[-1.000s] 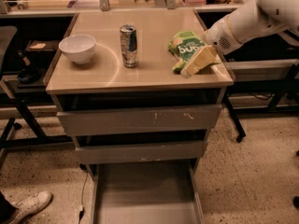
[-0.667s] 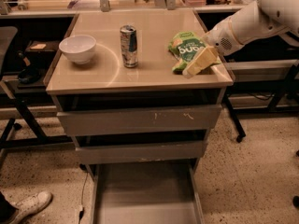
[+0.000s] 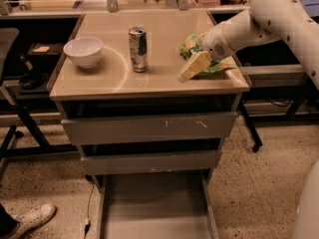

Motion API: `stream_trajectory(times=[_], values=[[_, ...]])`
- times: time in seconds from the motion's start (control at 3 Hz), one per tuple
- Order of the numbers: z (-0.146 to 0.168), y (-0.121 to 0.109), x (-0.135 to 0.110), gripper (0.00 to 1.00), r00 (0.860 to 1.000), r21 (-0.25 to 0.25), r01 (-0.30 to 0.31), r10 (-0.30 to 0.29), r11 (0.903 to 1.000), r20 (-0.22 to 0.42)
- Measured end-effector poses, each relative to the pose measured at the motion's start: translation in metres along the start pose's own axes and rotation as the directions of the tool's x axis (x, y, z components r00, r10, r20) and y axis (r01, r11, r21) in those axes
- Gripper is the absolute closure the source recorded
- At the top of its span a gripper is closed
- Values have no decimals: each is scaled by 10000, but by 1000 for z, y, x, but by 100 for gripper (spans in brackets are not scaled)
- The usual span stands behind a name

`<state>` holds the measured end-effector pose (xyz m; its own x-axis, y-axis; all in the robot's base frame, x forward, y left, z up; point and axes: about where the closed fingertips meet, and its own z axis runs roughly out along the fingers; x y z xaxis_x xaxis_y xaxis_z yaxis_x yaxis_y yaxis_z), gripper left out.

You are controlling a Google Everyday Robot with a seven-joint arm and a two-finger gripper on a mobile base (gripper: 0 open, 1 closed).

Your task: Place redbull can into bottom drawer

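The redbull can (image 3: pixel 138 49) stands upright near the middle of the tan cabinet top (image 3: pixel 114 78). The bottom drawer (image 3: pixel 154 208) is pulled out below the cabinet, and its flat floor is bare. My gripper (image 3: pixel 192 67) hangs over the right part of the top, to the right of the can and apart from it, in front of a green bag. It holds nothing that I can see.
A white bowl (image 3: pixel 84 51) sits at the left of the top. A green snack bag (image 3: pixel 207 54) lies at the right, partly behind my arm. Two closed grey drawers (image 3: pixel 149 128) sit above the open one. A shoe (image 3: pixel 30 219) is at the bottom left.
My gripper has moved left over the top, toward the can. The can, bowl and drawers have not moved.
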<state>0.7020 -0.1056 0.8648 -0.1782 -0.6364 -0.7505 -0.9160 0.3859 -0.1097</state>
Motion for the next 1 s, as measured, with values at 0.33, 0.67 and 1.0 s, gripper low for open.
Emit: stream_trajectory(times=[0.33, 0.67, 1.0], values=[[39, -4, -20, 0, 9988, -374, 379, -366, 9986, 335], [69, -1, -35, 0, 9971, -752, 658, -628, 9950, 424], [70, -1, -37, 0, 9970, -772, 677, -645, 9947, 438]])
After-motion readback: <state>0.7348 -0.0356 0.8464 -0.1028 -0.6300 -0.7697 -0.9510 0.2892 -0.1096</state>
